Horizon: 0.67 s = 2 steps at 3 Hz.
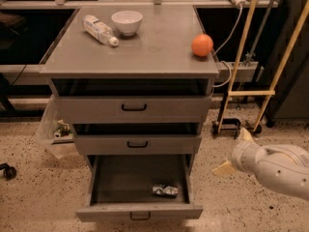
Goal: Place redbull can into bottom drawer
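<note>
The redbull can (165,190) lies on its side, looking crumpled, on the floor of the open bottom drawer (104,193), near its front right corner. The drawer is pulled out, and its small black handle (140,217) shows on the front. My gripper (234,152) is to the right of the cabinet, level with the bottom drawer and clear of it. Its two pale fingers (223,168) are spread apart and hold nothing. My white arm (280,168) reaches in from the right edge.
On the cabinet top (159,52) are a clear plastic bottle (99,29), a white bowl (127,21) and an orange ball (202,45). The two upper drawers are closed. A wooden frame (251,93) stands at the right, a plastic bag (55,132) at the left.
</note>
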Motion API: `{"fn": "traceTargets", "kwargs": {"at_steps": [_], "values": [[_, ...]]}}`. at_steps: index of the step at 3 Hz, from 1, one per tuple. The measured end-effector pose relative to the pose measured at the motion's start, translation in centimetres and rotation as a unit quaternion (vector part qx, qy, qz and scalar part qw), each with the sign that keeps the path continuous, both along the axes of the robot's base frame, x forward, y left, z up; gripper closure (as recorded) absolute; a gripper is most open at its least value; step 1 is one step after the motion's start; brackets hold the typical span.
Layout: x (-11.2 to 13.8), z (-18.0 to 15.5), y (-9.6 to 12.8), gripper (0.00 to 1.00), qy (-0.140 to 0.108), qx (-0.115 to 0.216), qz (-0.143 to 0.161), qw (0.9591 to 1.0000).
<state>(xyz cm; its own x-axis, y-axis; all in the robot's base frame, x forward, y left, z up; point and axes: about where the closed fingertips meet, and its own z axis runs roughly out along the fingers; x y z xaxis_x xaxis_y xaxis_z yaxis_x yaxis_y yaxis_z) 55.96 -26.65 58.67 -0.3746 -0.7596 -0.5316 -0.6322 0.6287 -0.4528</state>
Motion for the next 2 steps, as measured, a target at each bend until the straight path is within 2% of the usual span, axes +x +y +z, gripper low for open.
{"fn": "traceTargets", "kwargs": {"at_steps": [1, 2], "values": [[-5.34, 4.83, -4.57, 0.00, -0.051, 0.026, -0.059, 0.9966], [-5.33, 4.83, -4.56, 0.00, -0.051, 0.026, -0.059, 0.9966]]}}
